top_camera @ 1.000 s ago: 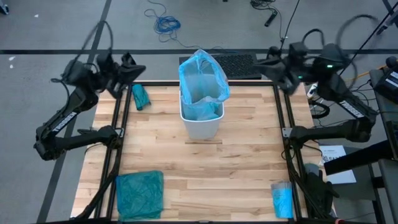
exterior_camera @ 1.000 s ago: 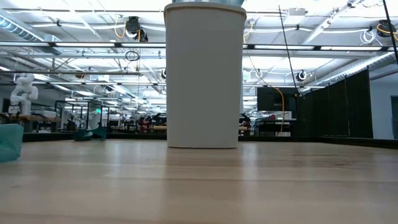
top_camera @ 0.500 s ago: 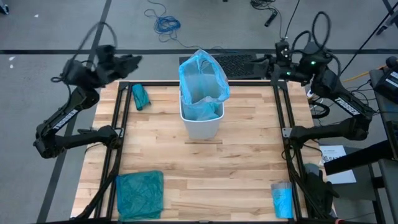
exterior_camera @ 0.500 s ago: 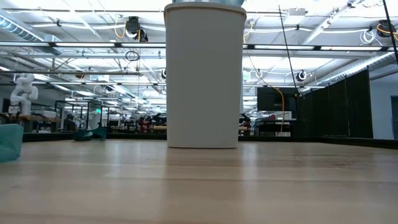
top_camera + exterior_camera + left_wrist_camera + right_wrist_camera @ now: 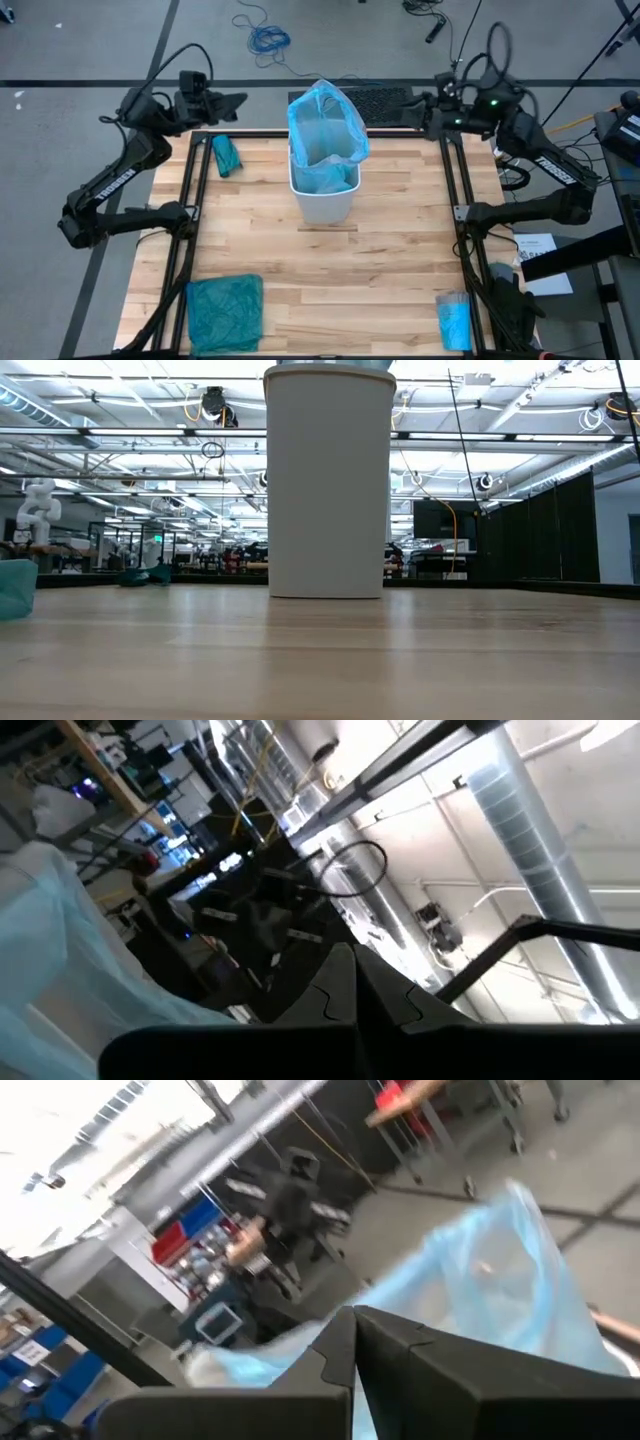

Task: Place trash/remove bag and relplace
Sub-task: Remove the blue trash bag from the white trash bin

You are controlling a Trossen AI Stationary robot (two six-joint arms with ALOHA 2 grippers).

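Observation:
The white bin [image 5: 322, 203] stands on its base mid-table, toward the far edge; in the low view the bin [image 5: 328, 480] is close ahead. The light sky-blue bag [image 5: 326, 125] lines it and puffs up above the rim. No paper scraps or tube show. My left gripper [image 5: 232, 101] hovers shut over the far-left table edge, left of the bag, pointing at it. My right gripper [image 5: 420, 106] hovers shut over the far-right edge, facing the bag from the right. The left wrist view has the bag [image 5: 60, 950] beyond the shut gripper [image 5: 355, 955]. The right wrist view has the bag [image 5: 490, 1270] beyond the shut gripper [image 5: 354, 1315].
A teal-green plastic bag [image 5: 225, 312] lies at the near-left corner and also shows in the low view [image 5: 15, 588]. A small teal bundle [image 5: 226, 155] lies far left. A bright-blue roll [image 5: 453, 320] lies near right. Black frame rails run along the table's sides.
Both arms have swung inward along the far edge toward the bin, the left gripper moving right and the right gripper moving left. The bin and bag have stayed where they were.

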